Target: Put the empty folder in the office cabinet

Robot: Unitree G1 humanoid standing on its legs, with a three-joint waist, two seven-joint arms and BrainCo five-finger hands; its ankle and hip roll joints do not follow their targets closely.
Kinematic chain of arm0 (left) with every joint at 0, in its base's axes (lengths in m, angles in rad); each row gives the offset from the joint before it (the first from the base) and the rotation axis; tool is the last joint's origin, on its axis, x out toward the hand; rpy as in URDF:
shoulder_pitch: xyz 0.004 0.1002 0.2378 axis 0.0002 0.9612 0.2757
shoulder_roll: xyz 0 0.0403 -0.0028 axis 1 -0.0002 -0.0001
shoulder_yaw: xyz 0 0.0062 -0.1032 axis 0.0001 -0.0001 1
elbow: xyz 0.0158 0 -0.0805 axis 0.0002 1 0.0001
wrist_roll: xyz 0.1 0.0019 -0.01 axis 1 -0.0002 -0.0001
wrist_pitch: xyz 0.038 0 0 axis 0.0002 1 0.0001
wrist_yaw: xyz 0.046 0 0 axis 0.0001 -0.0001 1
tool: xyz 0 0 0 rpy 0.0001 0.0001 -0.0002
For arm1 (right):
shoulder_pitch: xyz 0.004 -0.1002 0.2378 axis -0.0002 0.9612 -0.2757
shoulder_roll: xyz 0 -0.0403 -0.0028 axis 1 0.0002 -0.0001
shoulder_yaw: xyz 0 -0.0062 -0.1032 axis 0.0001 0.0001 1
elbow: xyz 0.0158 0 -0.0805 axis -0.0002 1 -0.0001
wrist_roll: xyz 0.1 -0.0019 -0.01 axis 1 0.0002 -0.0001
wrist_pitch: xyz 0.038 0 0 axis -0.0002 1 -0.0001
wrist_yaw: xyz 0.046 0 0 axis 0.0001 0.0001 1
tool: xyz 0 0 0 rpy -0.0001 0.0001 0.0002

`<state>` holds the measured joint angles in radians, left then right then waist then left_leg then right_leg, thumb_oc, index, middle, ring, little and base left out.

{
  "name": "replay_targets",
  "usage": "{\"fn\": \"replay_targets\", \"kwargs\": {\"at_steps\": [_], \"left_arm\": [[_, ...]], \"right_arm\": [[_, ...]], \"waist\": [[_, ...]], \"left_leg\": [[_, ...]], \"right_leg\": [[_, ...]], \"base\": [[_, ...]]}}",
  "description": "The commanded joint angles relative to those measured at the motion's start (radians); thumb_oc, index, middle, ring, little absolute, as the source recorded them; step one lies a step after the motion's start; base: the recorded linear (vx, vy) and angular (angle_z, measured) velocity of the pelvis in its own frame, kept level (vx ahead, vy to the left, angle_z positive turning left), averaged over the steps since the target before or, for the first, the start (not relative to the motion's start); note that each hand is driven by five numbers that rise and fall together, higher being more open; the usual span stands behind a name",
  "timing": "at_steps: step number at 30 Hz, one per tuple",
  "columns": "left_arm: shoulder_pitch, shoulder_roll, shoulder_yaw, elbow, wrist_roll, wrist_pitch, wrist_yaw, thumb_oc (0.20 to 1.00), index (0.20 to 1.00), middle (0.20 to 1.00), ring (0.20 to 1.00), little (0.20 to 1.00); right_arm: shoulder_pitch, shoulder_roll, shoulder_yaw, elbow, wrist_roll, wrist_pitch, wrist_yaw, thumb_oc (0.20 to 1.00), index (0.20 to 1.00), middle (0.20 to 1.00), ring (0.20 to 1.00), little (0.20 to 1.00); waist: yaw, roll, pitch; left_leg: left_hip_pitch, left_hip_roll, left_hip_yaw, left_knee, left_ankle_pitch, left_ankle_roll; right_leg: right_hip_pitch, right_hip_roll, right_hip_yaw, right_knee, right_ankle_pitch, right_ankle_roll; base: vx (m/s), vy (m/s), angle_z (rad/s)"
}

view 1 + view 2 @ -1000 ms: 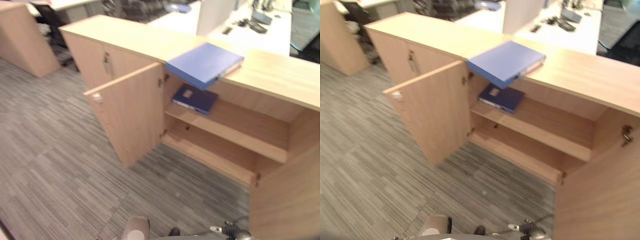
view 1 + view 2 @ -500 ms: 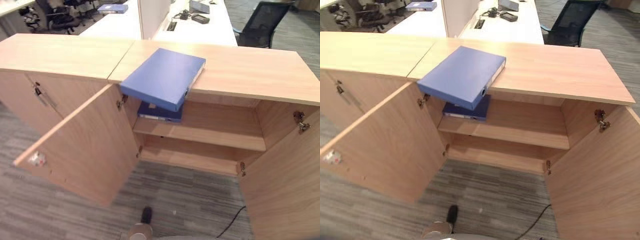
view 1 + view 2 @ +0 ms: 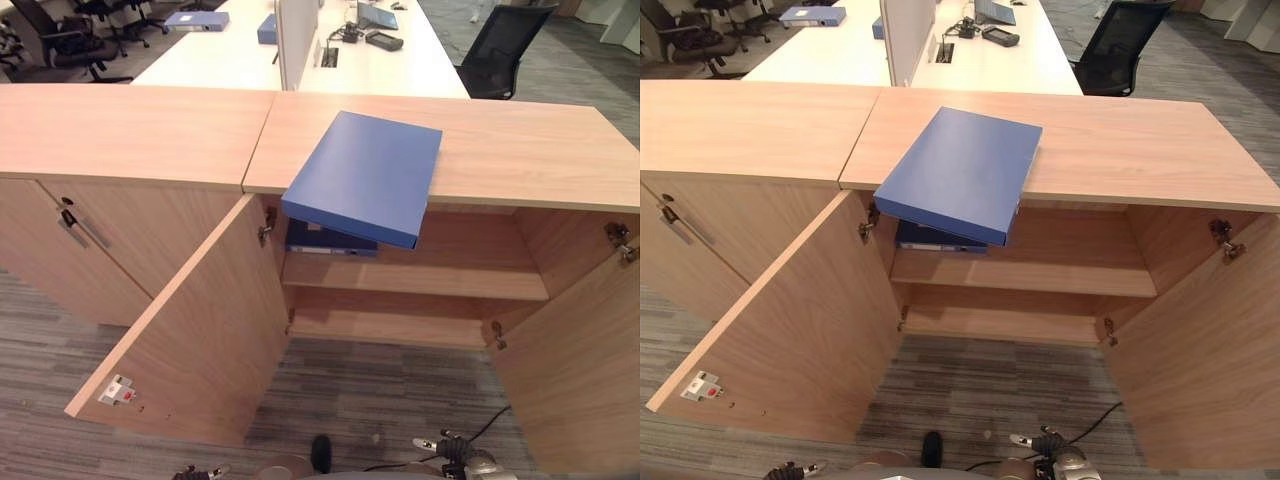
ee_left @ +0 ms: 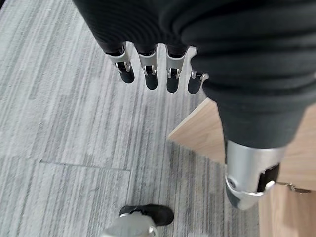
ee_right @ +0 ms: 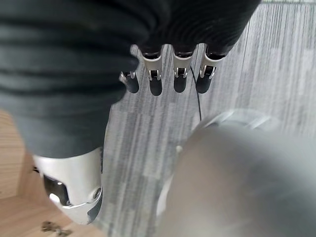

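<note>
A dark ribbed cover is seen over the back of the left hand [image 4: 163, 69]; short silver fingers [image 4: 148, 66] with rounded dark tips are set in a row below its edge, each marked by a small metal clip; the thumb is cased in smooth silver with a dark recess near its end; the right hand [image 5: 163, 69] is built alike, its silver fingers [image 5: 180, 69] dark-tipped and its thumb housing glossy and pale

Folder [image 3: 365, 172]: on cabinet top [image 3: 520, 150], overhanging its front edge above the open compartment. Second folder [image 3: 325, 240]: on upper shelf [image 3: 450, 283], left end, directly beneath. Doors [image 3: 190, 350] swung open either side. Desk [image 3: 300, 60] behind cabinet.
</note>
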<state>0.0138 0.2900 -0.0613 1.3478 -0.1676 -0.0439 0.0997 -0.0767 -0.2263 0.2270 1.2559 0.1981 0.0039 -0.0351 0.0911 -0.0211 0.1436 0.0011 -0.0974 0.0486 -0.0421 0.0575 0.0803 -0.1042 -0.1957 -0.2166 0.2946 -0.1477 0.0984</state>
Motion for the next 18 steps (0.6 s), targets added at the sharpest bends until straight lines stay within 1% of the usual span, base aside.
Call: {"fn": "replay_targets", "kwargs": {"at_steps": [1, 2, 3, 6, 7, 10, 15, 17, 18], "left_arm": [[-0.014, 0.003, -0.019, -0.011, 0.036, -0.014, 0.008, 1.000, 1.000, 1.000, 1.000, 1.000], [-0.018, 0.005, -0.023, -0.007, 0.038, -0.016, 0.007, 1.000, 1.000, 1.000, 1.000, 1.000], [-0.014, 0.002, -0.022, -0.005, 0.043, -0.015, 0.008, 1.000, 1.000, 1.000, 1.000, 1.000], [-0.003, -0.004, -0.013, 0.002, 0.045, -0.012, 0.002, 1.000, 1.000, 1.000, 1.000, 1.000], [-0.002, -0.004, -0.013, 0.001, 0.045, -0.012, 0.002, 1.000, 1.000, 1.000, 1.000, 1.000], [0.009, -0.010, -0.016, 0.012, 0.058, -0.008, 0.000, 1.000, 1.000, 1.000, 1.000, 1.000], [0.012, -0.015, -0.023, 0.016, 0.060, -0.003, -0.012, 1.000, 1.000, 1.000, 1.000, 1.000], [0.011, -0.016, -0.029, 0.014, 0.064, -0.003, -0.014, 1.000, 1.000, 1.000, 1.000, 1.000], [-0.003, -0.019, -0.082, 0.000, 0.113, -0.007, -0.028, 1.000, 1.000, 1.000, 1.000, 1.000]], "right_arm": [[-0.028, -0.022, 0.003, 0.014, 0.058, -0.022, -0.014, 1.000, 1.000, 1.000, 1.000, 1.000], [-0.024, -0.022, -0.005, 0.025, 0.064, -0.021, -0.013, 1.000, 1.000, 1.000, 1.000, 1.000], [-0.017, -0.021, -0.005, 0.039, 0.061, -0.020, -0.013, 1.000, 1.000, 1.000, 1.000, 1.000], [-0.005, -0.030, -0.005, 0.062, 0.042, -0.014, -0.011, 1.000, 1.000, 1.000, 1.000, 1.000], [-0.005, -0.030, -0.005, 0.062, 0.042, -0.014, -0.011, 1.000, 1.000, 1.000, 1.000, 1.000], [0.002, -0.037, -0.005, 0.064, 0.029, -0.013, -0.009, 1.000, 1.000, 1.000, 1.000, 1.000], [0.004, -0.046, 0.010, 0.057, 0.011, -0.015, -0.004, 1.000, 1.000, 1.000, 1.000, 1.000], [0.005, -0.046, 0.012, 0.059, 0.009, -0.015, -0.003, 1.000, 1.000, 1.000, 1.000, 1.000], [-0.001, -0.059, 0.016, 0.061, -0.002, -0.017, -0.002, 1.000, 1.000, 1.000, 1.000, 1.000]], "waist": [[-0.021, 0.016, 0.027], [-0.026, 0.009, 0.023], [-0.028, 0.004, 0.018], [-0.027, -0.001, -0.009], [-0.028, 0.000, -0.008], [-0.029, -0.006, -0.022], [-0.031, -0.019, -0.025], [-0.033, -0.020, -0.027], [-0.045, -0.021, -0.021]], "left_leg": [[-0.036, 0.044, -0.092, 0.066, -0.070, -0.043], [-0.036, 0.036, -0.098, 0.073, -0.074, -0.043], [-0.030, 0.034, -0.097, 0.073, -0.079, -0.044], [0.000, 0.051, -0.100, 0.067, -0.091, -0.056], [0.001, 0.051, -0.101, 0.066, -0.091, -0.056], [0.021, 0.069, -0.110, 0.064, -0.100, -0.070], [0.040, 0.111, -0.127, 0.059, -0.100, -0.101], [0.040, 0.117, -0.128, 0.060, -0.101, -0.105], [0.023, 0.136, -0.123, 0.117, -0.116, -0.121]], "right_leg": [[-0.004, 0.086, 0.094, -0.163, 0.163, 0.011], [0.021, 0.084, 0.099, -0.209, 0.167, 0.007], [0.037, 0.085, 0.100, -0.226, 0.168, 0.004], [0.077, 0.095, 0.080, -0.264, 0.171, -0.001], [0.078, 0.095, 0.080, -0.264, 0.171, -0.001], [0.109, 0.107, 0.059, -0.285, 0.160, -0.007], [0.133, 0.136, 0.047, -0.299, 0.135, -0.024], [0.135, 0.139, 0.046, -0.301, 0.131, -0.026], [0.143, 0.154, 0.052, -0.296, 0.112, -0.044]], "base": [[0.12, -0.110, 0.16], [0.15, -0.135, 0.25], [0.17, -0.136, 0.32], [0.17, -0.140, 0.27], [0.13, -0.131, 0.09], [0.15, -0.185, 0.10], [0.12, -0.224, 0.11], [0.08, -0.189, 0.07], [0.08, -0.220, 0.07]]}}
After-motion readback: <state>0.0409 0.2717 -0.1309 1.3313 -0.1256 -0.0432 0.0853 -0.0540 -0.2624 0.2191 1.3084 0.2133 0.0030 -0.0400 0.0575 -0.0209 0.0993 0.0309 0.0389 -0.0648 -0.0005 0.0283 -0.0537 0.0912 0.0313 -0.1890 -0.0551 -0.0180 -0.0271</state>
